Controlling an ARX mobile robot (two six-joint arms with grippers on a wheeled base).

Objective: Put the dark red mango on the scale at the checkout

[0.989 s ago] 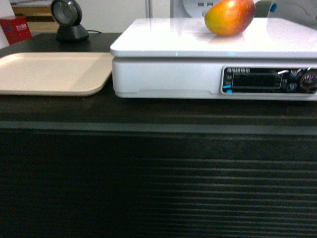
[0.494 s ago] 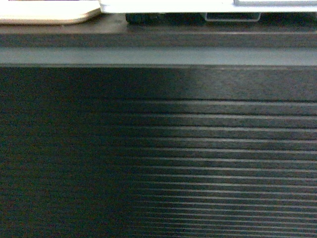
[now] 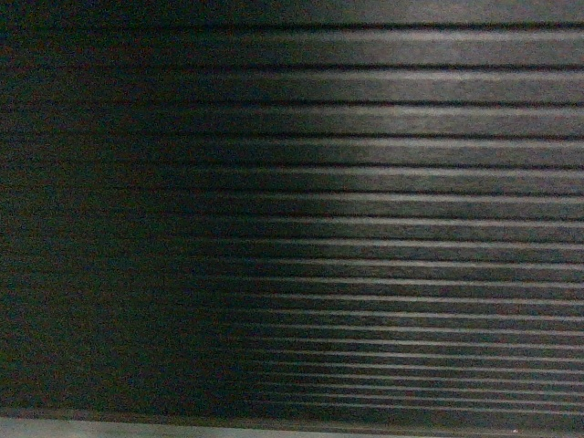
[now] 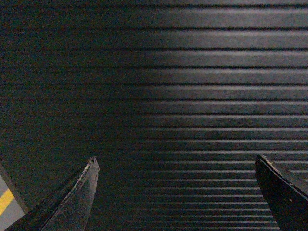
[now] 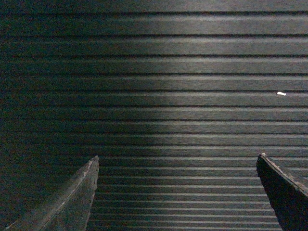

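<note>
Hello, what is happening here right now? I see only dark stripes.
All three cameras face the ribbed front panel of the checkout. The left gripper and the right gripper are both open and hold nothing. No mango or scale is in view, so these pictures cannot show where the fruit is.

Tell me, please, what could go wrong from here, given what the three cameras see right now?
All three views show only the checkout ribbed front, so scale and mango cannot be checked from here. Both the left gripper and the right gripper face that panel, open and empty, seemingly close; driving forward might knock them against it. A grey strip at the head view's bottom edge is just the floor.
</note>
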